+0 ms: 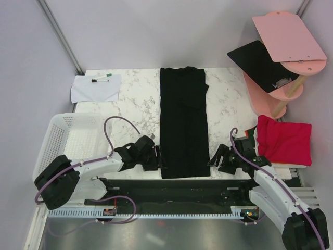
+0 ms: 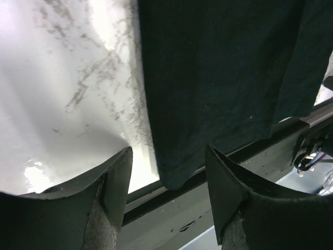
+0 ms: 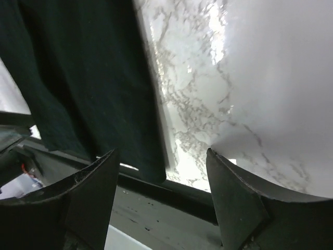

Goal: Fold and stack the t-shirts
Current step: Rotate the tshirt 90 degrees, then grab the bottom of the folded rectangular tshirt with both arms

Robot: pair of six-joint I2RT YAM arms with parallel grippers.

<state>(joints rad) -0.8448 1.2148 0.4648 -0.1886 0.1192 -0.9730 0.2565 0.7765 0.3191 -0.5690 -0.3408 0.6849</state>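
Observation:
A black t-shirt, folded lengthwise into a long strip, lies on the marble table from the far edge to the near edge. My left gripper is open at the strip's near left corner, which shows between its fingers. My right gripper is open at the near right corner. Neither holds cloth. A folded crimson red shirt lies at the right, with an orange and a green edge showing under its left side.
A white basket stands at the near left. A white paper sheet with a marker lies at the far left. A pink tiered stand with a black board stands at the far right.

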